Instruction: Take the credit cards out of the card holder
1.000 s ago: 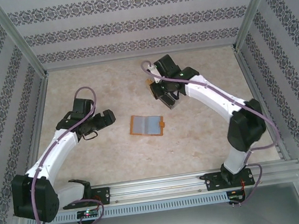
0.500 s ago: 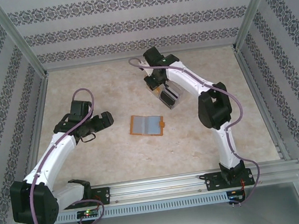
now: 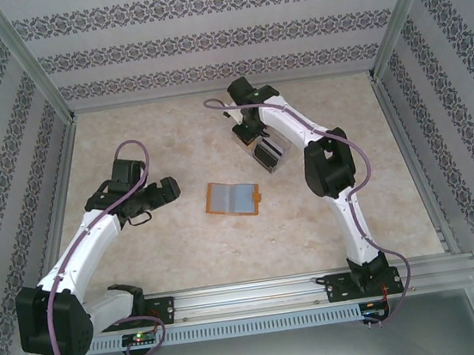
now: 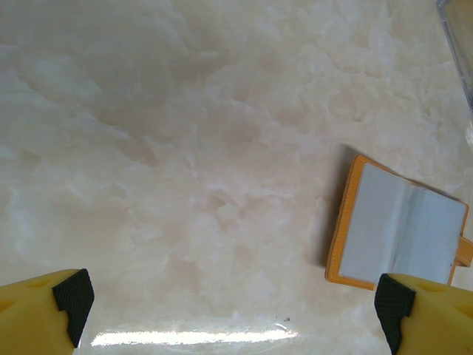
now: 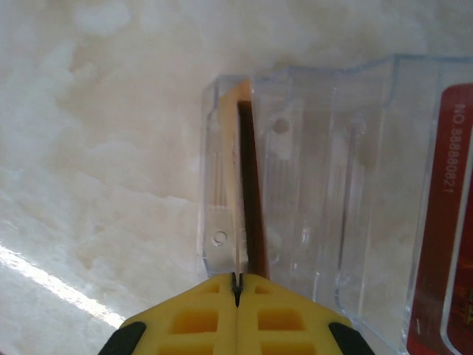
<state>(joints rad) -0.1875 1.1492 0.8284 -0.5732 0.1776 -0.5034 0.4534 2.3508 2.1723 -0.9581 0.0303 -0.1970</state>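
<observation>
Right end effector (image 5: 236, 281) pinched shut on dark credit card (image 5: 249, 185), edge-up in clear tray (image 5: 355, 133). Left end effector (image 4: 233, 305) wide open, empty. Card holder (image 4: 399, 233) lies open, centre of table (image 4: 185, 148).

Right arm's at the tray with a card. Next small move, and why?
Probably open the right gripper: its fingers are shut on a dark card that stands edge-on inside the end slot of the clear tray, so it looks ready to release.
</observation>
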